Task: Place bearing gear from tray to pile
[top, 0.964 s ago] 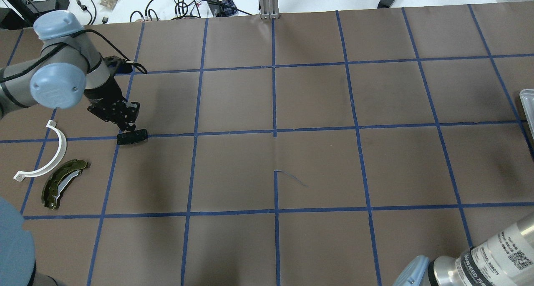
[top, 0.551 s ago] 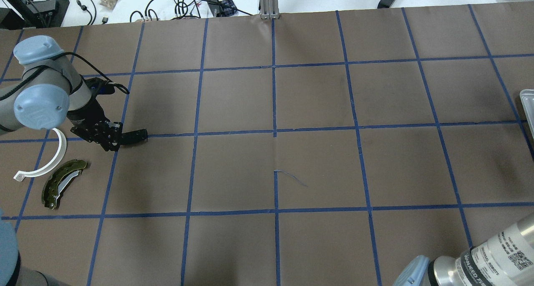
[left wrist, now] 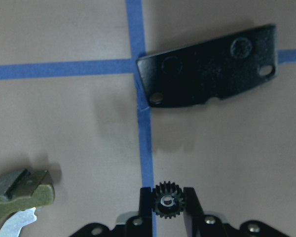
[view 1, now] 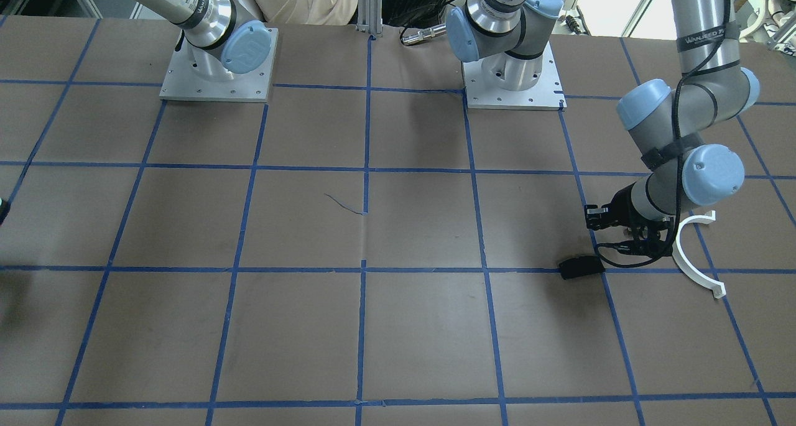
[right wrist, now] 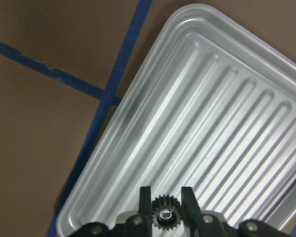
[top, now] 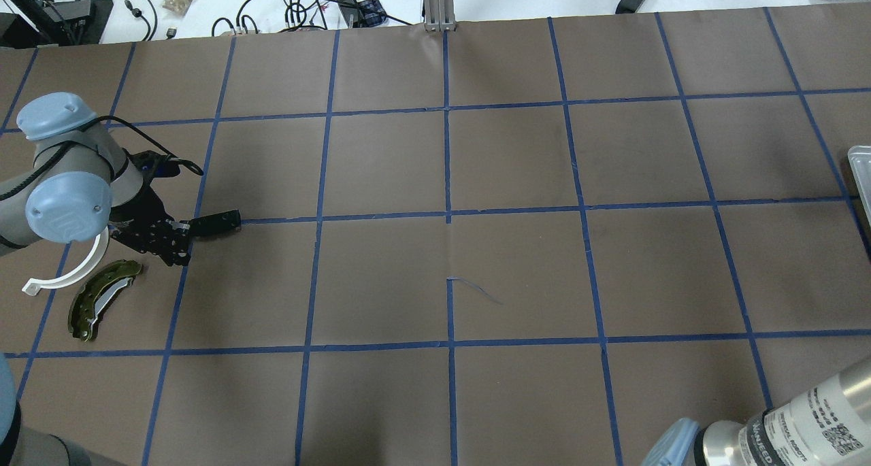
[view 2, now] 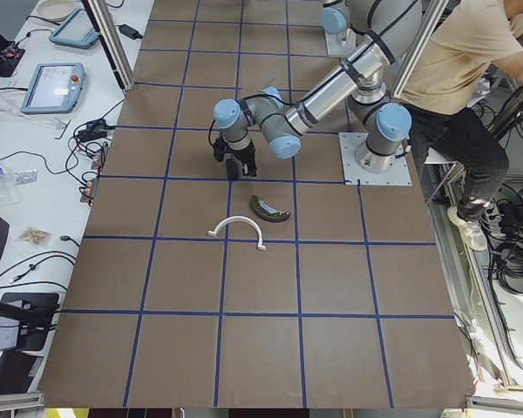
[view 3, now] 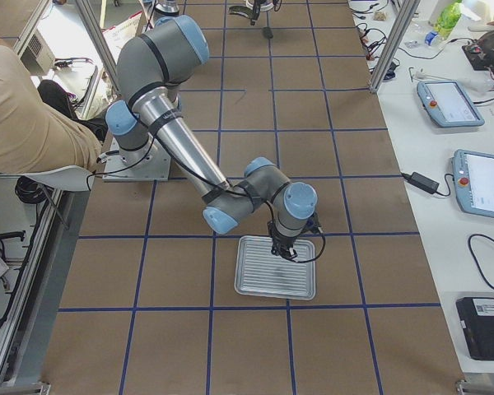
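Observation:
In the left wrist view my left gripper (left wrist: 167, 195) is shut on a small black toothed bearing gear (left wrist: 167, 206), held above the table. It hangs between the flat black pad (left wrist: 207, 66) and the olive-green brake shoe (left wrist: 19, 192). Overhead, the left gripper (top: 180, 254) sits just left of the pad (top: 216, 222). The white half-ring (top: 75, 275) and brake shoe (top: 99, 301) lie further left. My right gripper (right wrist: 164, 197) is shut on another small black gear (right wrist: 164, 211) over the ribbed metal tray (right wrist: 212, 123).
The tray (view 3: 263, 284) lies at the table's far right end, and only its edge (top: 861, 173) shows overhead. The brown table has a blue tape grid. Cables and clutter lie beyond the far edge. A person sits behind the robot bases.
My left arm has swung left and back toward the robot, from over the black pad to the gap between pad and brake shoe. The pad has not moved.

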`<control>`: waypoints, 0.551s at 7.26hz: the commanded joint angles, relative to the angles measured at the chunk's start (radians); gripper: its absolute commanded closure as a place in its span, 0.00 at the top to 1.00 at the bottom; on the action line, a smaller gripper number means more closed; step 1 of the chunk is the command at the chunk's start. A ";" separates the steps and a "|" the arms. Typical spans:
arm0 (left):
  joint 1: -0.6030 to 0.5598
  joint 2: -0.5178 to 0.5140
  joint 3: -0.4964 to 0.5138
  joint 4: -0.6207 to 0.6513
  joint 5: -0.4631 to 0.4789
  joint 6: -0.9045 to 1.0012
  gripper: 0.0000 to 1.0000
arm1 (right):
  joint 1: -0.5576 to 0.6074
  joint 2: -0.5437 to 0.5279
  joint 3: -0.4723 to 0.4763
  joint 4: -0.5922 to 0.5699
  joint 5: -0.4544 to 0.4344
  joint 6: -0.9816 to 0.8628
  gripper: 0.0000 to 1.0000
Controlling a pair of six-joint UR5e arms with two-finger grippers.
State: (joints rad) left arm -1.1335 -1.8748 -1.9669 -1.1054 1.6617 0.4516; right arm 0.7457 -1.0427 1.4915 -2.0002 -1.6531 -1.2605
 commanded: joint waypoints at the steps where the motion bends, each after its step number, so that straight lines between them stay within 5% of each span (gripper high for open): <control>1: 0.005 0.003 -0.024 0.004 0.000 0.001 1.00 | 0.111 -0.133 0.006 0.198 0.021 0.221 0.00; 4: -0.031 0.028 0.022 -0.049 -0.008 -0.080 1.00 | 0.266 -0.265 0.061 0.343 0.042 0.535 0.00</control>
State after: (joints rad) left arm -1.1462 -1.8633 -1.9708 -1.1194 1.6599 0.4278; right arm 0.9428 -1.2506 1.5200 -1.6952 -1.6240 -0.8581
